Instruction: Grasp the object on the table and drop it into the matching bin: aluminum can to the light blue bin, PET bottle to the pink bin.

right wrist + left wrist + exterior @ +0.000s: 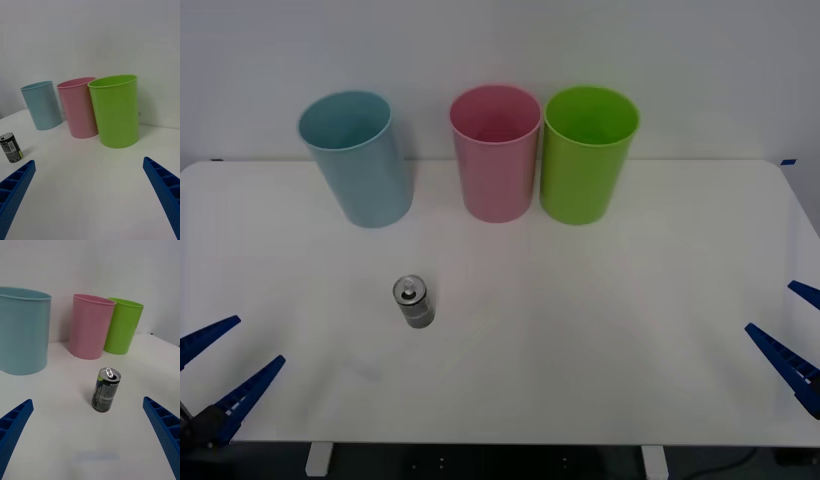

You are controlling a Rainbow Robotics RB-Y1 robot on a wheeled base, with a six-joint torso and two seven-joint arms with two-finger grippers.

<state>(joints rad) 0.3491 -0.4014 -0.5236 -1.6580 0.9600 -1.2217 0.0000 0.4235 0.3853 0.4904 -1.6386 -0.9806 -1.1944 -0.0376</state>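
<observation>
Both end effectors, left and right, spread wide; upright aluminum can, label text partly readable.

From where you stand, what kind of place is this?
Probably a lab test bench for sorting: a bare white table against a plain wall, three coloured bins including the light blue bin, and one aluminum can.

Can upright on table, in front of bins, nearer robot's left.

A plain pale wall rises behind, evenly lit, with dark floor below.
</observation>
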